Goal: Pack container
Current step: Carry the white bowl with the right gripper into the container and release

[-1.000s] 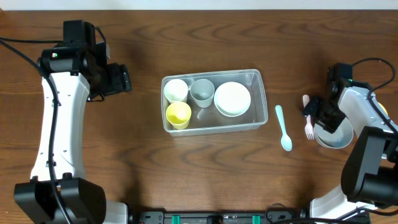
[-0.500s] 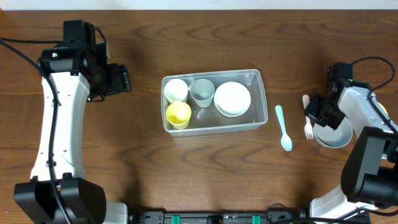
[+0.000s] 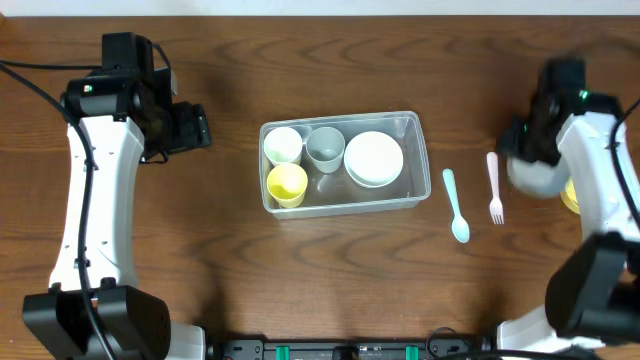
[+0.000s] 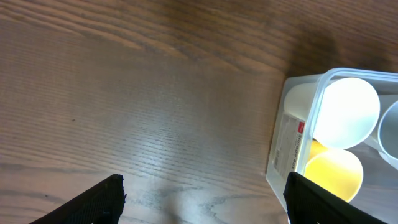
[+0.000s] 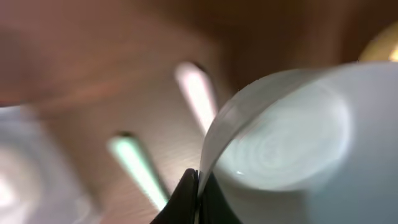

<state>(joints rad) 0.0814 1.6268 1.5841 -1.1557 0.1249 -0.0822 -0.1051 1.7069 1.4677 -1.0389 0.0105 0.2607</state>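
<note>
**Open wood left, cutlery right**

Bare table (image 3: 230, 240) separates the left gripper (image 3: 202, 128) from the container (image 3: 419, 160). Inside, white cup (image 3: 283, 145), grey cup (image 3: 325, 148), yellow cup (image 3: 287, 183) and white bowl (image 3: 373, 158) leave only the near strip bare. Spoon (image 3: 456, 205) and fork (image 3: 494, 187) lie between it and the right gripper (image 3: 525, 148) gripping a grey bowl (image 3: 538, 177)

White arms (image 3: 95, 200); black joints (image 3: 125, 55), cables (image 3: 25, 80) and jaws.
</note>
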